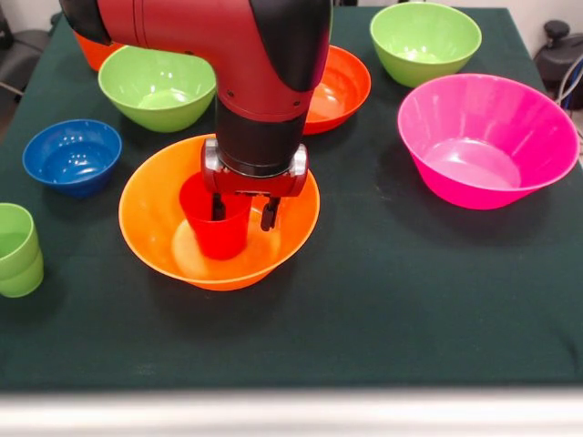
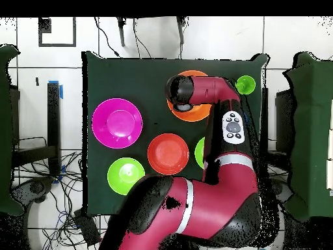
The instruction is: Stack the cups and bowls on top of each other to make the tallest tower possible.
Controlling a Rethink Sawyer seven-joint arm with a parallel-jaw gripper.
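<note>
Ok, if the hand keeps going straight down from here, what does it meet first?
The hand straddles the red cup's rim, so likely the cup itself, then the large orange bowl beneath it. Depth is unclear.

Overhead, the arm [image 2: 214,97] hid the jaws and the red cup [image 1: 217,223] between them. It covered most of the large orange bowl [image 2: 192,114] and all but a sliver of one light green bowl [image 2: 199,152]. The front view's left edge cut the light green cup [image 1: 16,250].

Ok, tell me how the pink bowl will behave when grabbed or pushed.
The pink bowl looks like thin glossy plastic, so probably light and slippery to grip. Its wide flaring wall and smaller flat bottom suggest it would slide on the dark cloth rather than tip. Probably stiff, hardly fragile.
</note>
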